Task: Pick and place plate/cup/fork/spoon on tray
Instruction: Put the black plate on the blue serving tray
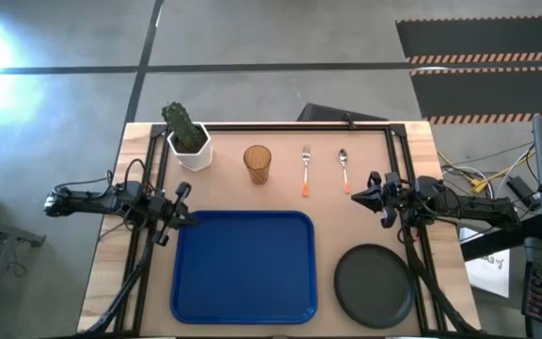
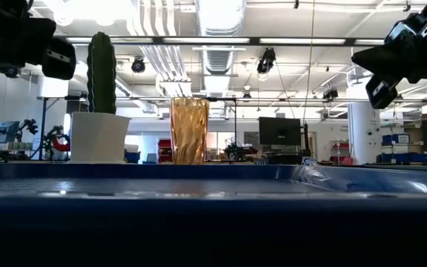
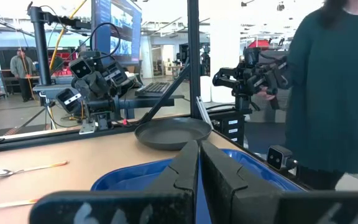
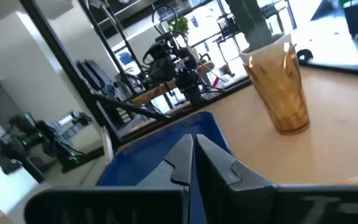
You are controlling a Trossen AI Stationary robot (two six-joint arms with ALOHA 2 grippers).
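The blue tray [image 1: 243,268] lies at the table's near middle. The dark plate [image 1: 374,285] rests flat on the table to the tray's right. The amber cup [image 1: 257,164] stands upright behind the tray. To the cup's right, the fork [image 1: 306,171] and then the spoon [image 1: 343,169] lie flat, orange handles toward the tray. My left gripper [image 1: 188,209] hovers over the tray's far left corner, shut and empty; its fingers show in the left wrist view [image 3: 199,168]. My right gripper [image 1: 358,195] hovers just past the tray's far right corner, near the spoon's handle, shut and empty; its fingers show in the right wrist view [image 4: 193,155].
A white pot with a green cactus [image 1: 188,139] stands at the far left, beside the cup. A person in a teal sweater [image 3: 334,87] stands beyond the table's edge. Bare tabletop lies between the tray and the row of cup, fork and spoon.
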